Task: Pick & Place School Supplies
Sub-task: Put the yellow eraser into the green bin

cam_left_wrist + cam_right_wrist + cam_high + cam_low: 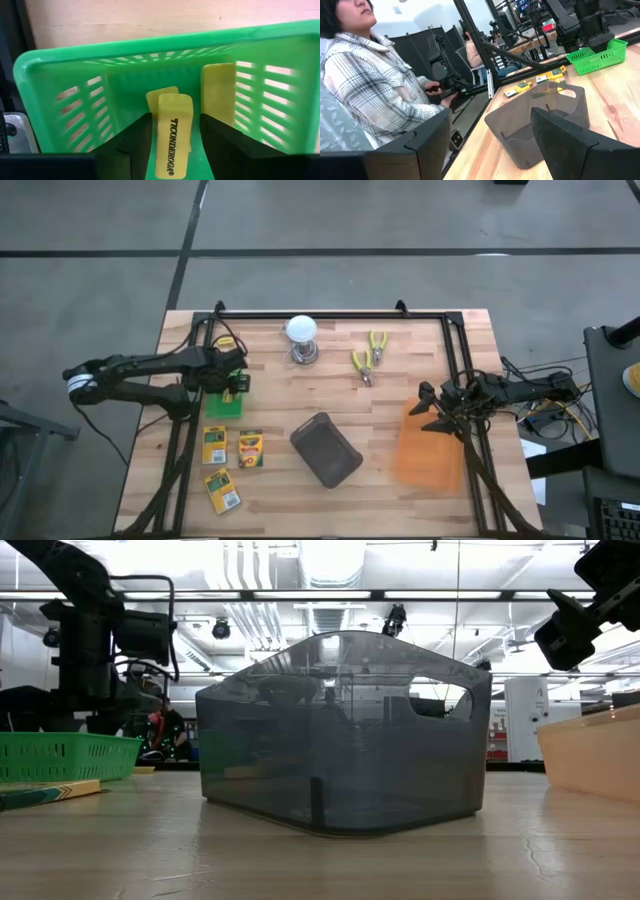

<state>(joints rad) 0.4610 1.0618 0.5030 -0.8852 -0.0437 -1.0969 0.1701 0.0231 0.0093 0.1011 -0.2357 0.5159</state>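
Observation:
My left gripper point(175, 150) is open above the green basket point(225, 402); in the left wrist view its fingers stand on either side of a yellow "Ticonderoga" eraser point(172, 140) without touching it. That eraser lies partly on a second yellow one point(161, 96), and a third point(218, 92) lies beside them on the basket floor. Three green-and-yellow crayon boxes point(215, 445) point(250, 448) point(222, 490) lie flat on the table nearer than the basket. My right gripper point(432, 408) is open and hovers by the orange bin point(430, 448), holding nothing.
A grey bin point(325, 448) stands mid-table, an orange bin at the right. A white bulb on a metal base point(302, 335) and yellow-handled pliers point(368, 358) lie toward the far edge. A black frame rail point(330, 313) rings the table. A person point(375, 95) sits beyond the table.

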